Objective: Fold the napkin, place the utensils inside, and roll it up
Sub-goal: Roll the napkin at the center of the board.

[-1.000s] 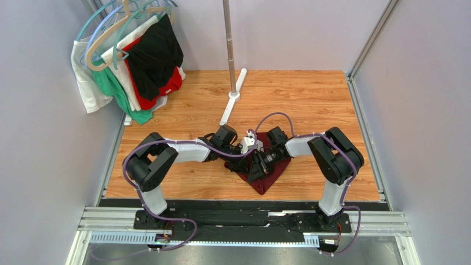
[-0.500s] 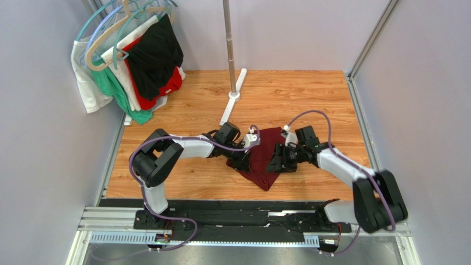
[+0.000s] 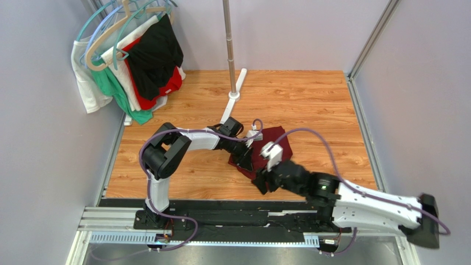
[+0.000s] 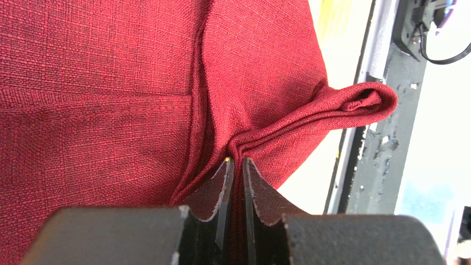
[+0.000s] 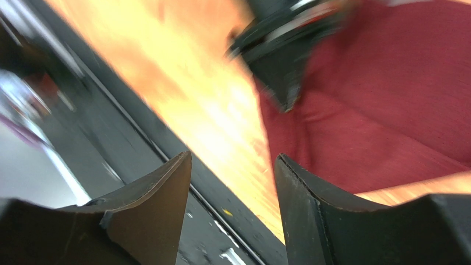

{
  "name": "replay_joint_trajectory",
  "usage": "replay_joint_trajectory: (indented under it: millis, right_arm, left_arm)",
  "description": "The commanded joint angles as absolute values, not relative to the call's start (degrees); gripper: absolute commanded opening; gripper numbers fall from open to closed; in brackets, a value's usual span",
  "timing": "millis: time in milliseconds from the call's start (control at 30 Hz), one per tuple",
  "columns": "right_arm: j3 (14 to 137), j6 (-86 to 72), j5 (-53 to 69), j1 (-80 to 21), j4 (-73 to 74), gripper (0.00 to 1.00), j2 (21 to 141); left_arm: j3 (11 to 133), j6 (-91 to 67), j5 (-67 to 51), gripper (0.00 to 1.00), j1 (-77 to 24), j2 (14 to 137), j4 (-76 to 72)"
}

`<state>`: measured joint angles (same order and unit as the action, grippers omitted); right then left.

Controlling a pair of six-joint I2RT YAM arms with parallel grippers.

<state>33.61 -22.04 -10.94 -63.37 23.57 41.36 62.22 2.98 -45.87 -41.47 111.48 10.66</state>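
Observation:
The maroon napkin (image 3: 275, 144) lies bunched on the wooden table, just right of centre. My left gripper (image 3: 244, 158) is at its left edge; in the left wrist view the gripper (image 4: 236, 161) is shut on a pinched fold of the napkin (image 4: 110, 83), and a folded corner sticks out to the right. My right gripper (image 3: 264, 182) is by the napkin's near corner. In the blurred right wrist view it (image 5: 232, 165) is open and empty, over the table's near edge, with the napkin (image 5: 387, 110) ahead.
Garments on hangers (image 3: 132, 55) hang at the back left. A metal pole (image 3: 228, 38) with a white foot (image 3: 232, 102) stands behind the napkin. Grey walls close in both sides. A black and aluminium rail (image 3: 243, 221) runs along the near edge.
My right arm has lifted off the napkin, ending above the napkin's near corner. My left gripper has kept its hold on the cloth.

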Motion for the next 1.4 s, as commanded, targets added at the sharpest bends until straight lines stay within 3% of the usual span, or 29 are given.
replay_joint_trajectory:
  millis: [0,300,600,800,1367]
  right_arm:
    - [38.0,-13.3,-26.3,-73.5,18.2,0.61,56.3]
    - [42.1,-9.1,-22.3,-74.2,19.2,0.58,71.0]
    - [40.9,-10.2,-19.4,-74.0,19.4,0.45,75.2]
    - [39.6,-12.5,-18.1,-73.6,19.3,0.43,77.8]
    - [40.4,-17.0,-23.6,-70.2,22.0,0.54,78.9]
  left_arm:
    - [62.7,5.9,-41.7,0.15,-40.2,116.1,19.6]
    - [64.5,6.5,-43.5,0.15,-39.0,117.2,23.4]
    - [64.6,6.5,-43.6,0.14,-38.7,117.2,24.0]
    - [64.9,6.5,-43.4,0.14,-38.5,117.4,24.3]
    - [65.2,7.3,-43.3,0.11,-38.4,117.5,25.0]
